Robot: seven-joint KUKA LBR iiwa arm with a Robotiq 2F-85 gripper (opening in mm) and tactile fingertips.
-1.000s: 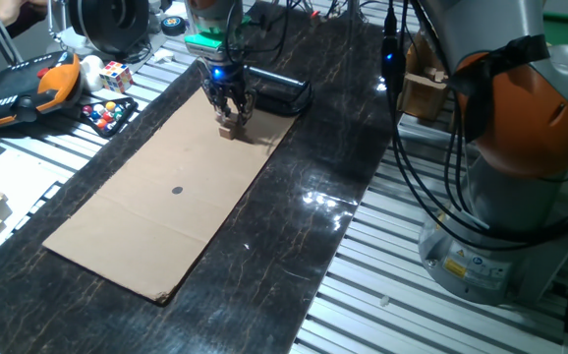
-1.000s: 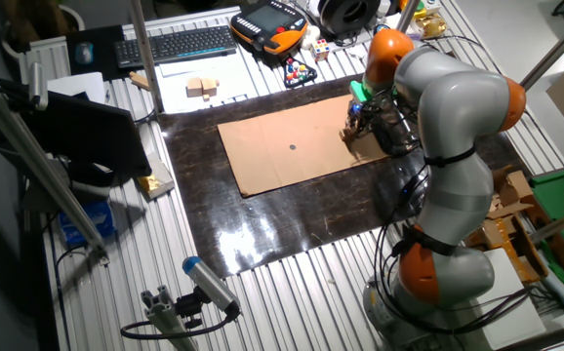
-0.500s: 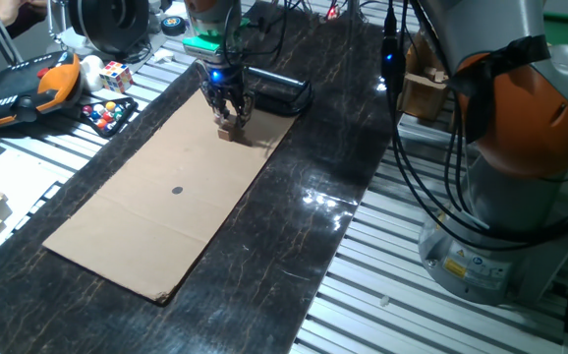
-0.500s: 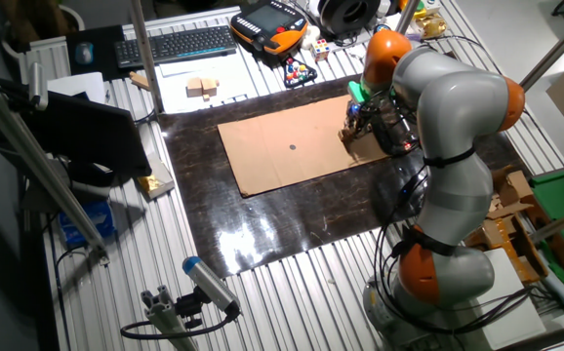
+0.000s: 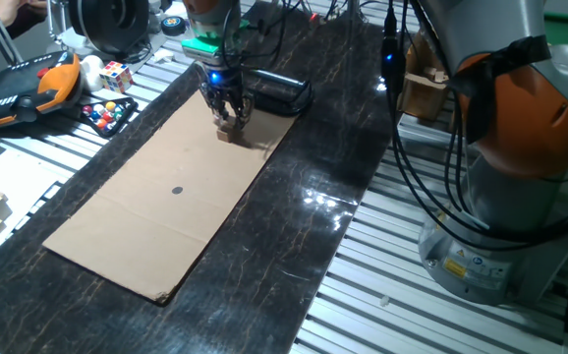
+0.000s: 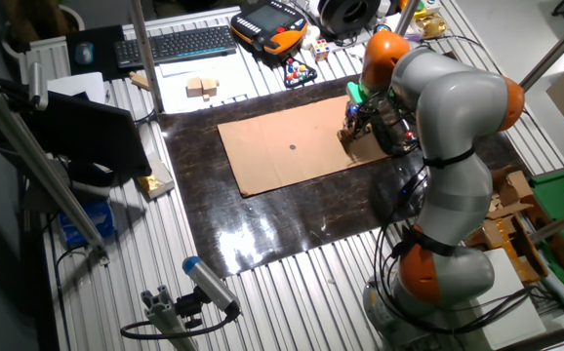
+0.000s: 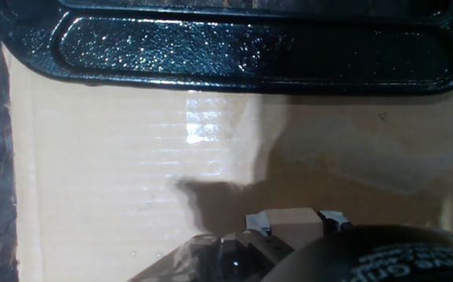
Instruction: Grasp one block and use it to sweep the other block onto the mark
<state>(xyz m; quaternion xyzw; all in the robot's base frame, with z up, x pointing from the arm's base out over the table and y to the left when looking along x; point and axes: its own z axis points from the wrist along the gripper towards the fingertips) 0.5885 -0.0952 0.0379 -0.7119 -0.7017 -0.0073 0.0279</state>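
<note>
A small wooden block point(image 5: 228, 132) sits at the far end of the tan cardboard point(image 5: 146, 221). My gripper point(image 5: 228, 120) stands straight down over it. In the hand view the block point(image 7: 292, 224) lies between the two fingertips point(image 7: 256, 222), which press its sides, so the gripper is shut on it. I can make out only this one block; a second one is not distinguishable. The mark point(image 5: 177, 190) is a small dark dot near the cardboard's middle, well in front of the gripper. The other fixed view shows the mark point(image 6: 293, 148) left of the gripper point(image 6: 349, 134).
A black glossy tray point(image 7: 226, 43) lies just behind the cardboard's far edge, close to the gripper. Coloured balls point(image 5: 106, 114), a puzzle cube point(image 5: 117, 75) and an orange pendant point(image 5: 24, 88) sit off to the left. The robot base point(image 5: 505, 197) stands at the right.
The fingers have stayed closed around the block since a second ago. The hand has barely shifted, and the mark and cardboard have not moved.
</note>
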